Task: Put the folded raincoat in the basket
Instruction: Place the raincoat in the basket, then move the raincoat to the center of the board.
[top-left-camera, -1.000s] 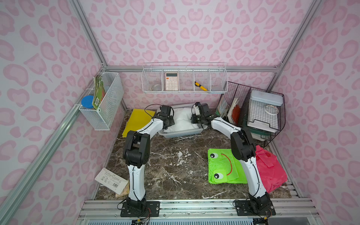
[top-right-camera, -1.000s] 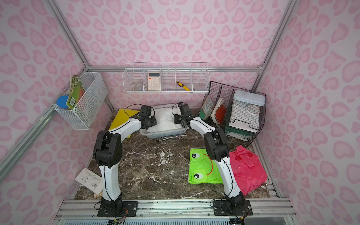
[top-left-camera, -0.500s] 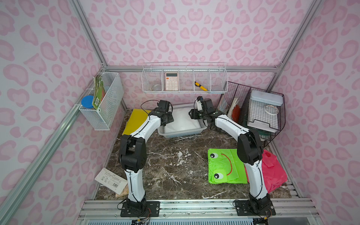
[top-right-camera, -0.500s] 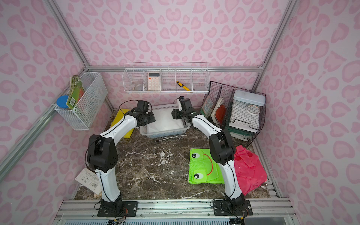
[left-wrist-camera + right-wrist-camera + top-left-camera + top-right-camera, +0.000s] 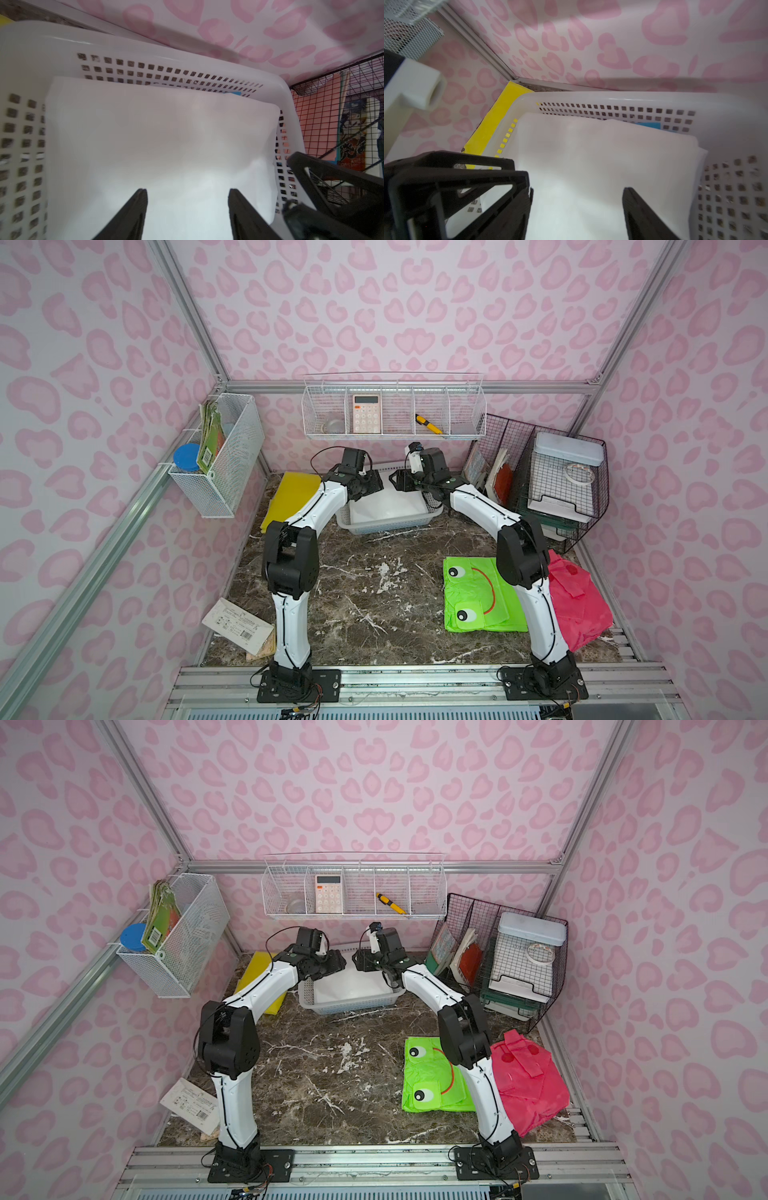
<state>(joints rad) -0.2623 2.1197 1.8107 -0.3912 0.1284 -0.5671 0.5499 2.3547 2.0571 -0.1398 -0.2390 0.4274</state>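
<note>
We see the white raincoat (image 5: pixel 162 145) lying flat inside the basket (image 5: pixel 386 524). Our left jaws and right jaws both stand wide, holding nothing, close together over the basket's middle, the raincoat beneath them.

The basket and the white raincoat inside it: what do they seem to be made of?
The basket: likely moulded plastic, smooth, faintly glossy, with rows of square holes. The folded raincoat: probably thin plastic film, matte, milky white, in soft limp folds.

The 2 top views are bright, evenly lit and sharp, with walls bowed toward the edges. The 2 wrist views are softer: the white folded raincoat (image 5: pixel 158 145) glares featureless, and the holes of the white perforated plastic basket (image 5: pixel 31 52) smear.
</note>
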